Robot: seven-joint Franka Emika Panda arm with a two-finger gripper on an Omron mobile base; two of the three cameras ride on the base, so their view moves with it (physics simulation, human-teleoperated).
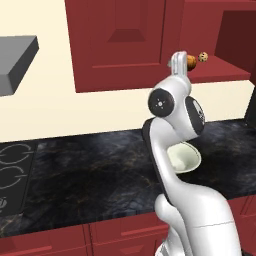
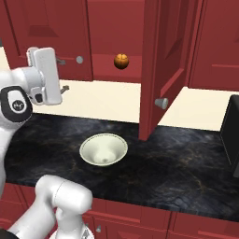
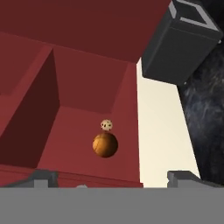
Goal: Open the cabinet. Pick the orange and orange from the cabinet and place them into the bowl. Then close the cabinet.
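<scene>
The cabinet [image 2: 116, 37] stood open, its right-hand door [image 2: 161, 65] swung out toward the robot over the dark marbled desk [image 2: 186, 158], a round grey knob [image 2: 161, 103] at the door's lower corner. Inside, on the cabinet floor, one orange [image 2: 121, 60] sat in plain sight; in the hand view the same orange [image 3: 105, 145] lay straight ahead on the red shelf, with a small tan, dark-speckled ball [image 3: 106, 125] just behind it, close enough that I cannot tell whether they touched. A second orange could not be made out. The fingers [image 3: 114, 177] were spread wide apart and held nothing, their dark tips rising at either side of the hand view, short of the shelf's front edge. The bowl [image 2: 103, 150] rested upright on the desk below the open cabinet, and it looked empty. A dark grey box [image 3: 181, 41] stood on the desk to the cabinet's side.
</scene>
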